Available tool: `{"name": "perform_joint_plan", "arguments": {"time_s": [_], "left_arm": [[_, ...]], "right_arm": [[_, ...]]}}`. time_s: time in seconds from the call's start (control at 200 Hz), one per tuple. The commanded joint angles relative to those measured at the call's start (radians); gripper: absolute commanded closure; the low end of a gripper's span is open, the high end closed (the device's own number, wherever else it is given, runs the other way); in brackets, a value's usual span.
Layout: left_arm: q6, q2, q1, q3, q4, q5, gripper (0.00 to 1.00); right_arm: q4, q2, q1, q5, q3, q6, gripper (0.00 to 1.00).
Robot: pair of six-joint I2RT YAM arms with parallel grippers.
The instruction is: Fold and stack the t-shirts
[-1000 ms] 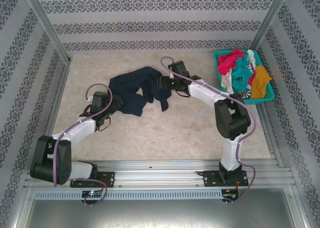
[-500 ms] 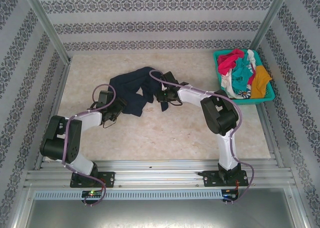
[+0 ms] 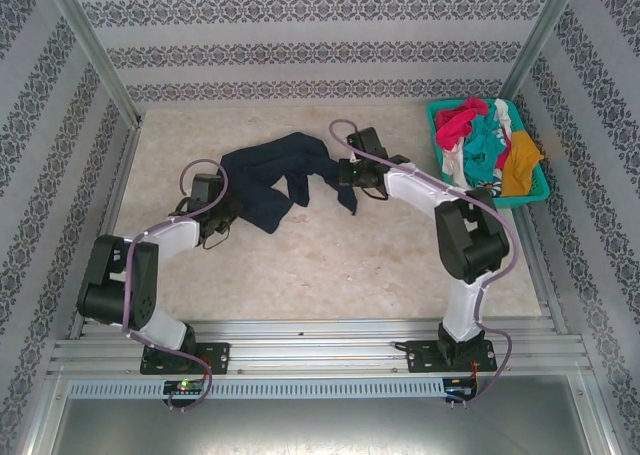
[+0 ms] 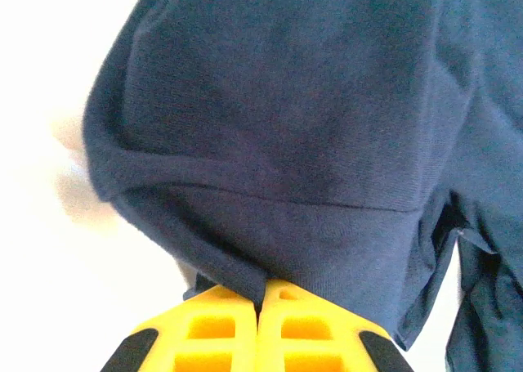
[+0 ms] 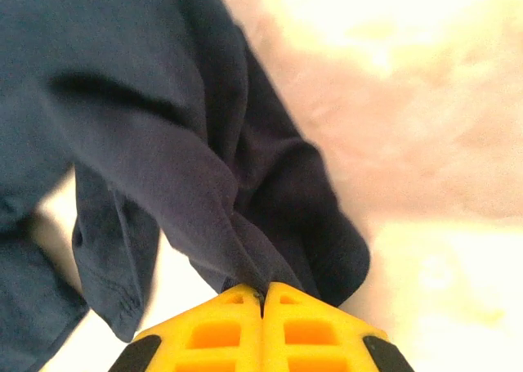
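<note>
Overhead: crumpled dark navy cloth t-shirt (image 3: 270, 180) strung left-to-right across mid-table, sleeve end trailing nearward at right; red-pink, teal, white and mustard shirts (image 3: 485, 145) heaped in teal plastic lattice basket (image 3: 434, 125), far right corner | Left wrist: left gripper (image 4: 260, 294) yellow fingers pinched together on navy hem | Right wrist: right gripper (image 5: 263, 294) clamped on bunched navy edge

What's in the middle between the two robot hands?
The navy t-shirt, crumpled on the table, spans from the left gripper to the right gripper; each pinches an edge. The top view shows this.
</note>
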State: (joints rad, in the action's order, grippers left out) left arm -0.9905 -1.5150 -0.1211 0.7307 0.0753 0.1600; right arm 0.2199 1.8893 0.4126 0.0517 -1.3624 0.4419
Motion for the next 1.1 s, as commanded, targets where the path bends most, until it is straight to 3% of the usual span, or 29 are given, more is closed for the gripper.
{"name": "perform_joint_plan", "arguments": {"time_s": [0.0,0.375,0.679,0.884,1.094], "left_arm": [[0.084,0.093,0.027,0.044,-0.101,-0.052,1.0],[0.25,0.353,0.11,0.229,-0.375,-0.148,1.0],[0.315,0.442,0.109,0.451,-0.538,-0.129,1.0],[0.386,0.374,0.11,0.601,-0.538,-0.156,1.0],[0.409,0.175,0.113,0.705,-0.472,-0.186,1.0]], "right_arm": [[-0.027,-0.085,-0.034,-0.058,0.045,-0.012,1.0],[-0.115,-0.472,-0.176,-0.169,0.14,-0.065,1.0],[-0.173,-0.778,-0.1,-0.244,0.183,-0.187,1.0],[-0.232,-0.758,-0.075,-0.268,0.104,-0.293,1.0],[-0.225,-0.507,-0.124,-0.182,-0.062,-0.312,1.0]]}}
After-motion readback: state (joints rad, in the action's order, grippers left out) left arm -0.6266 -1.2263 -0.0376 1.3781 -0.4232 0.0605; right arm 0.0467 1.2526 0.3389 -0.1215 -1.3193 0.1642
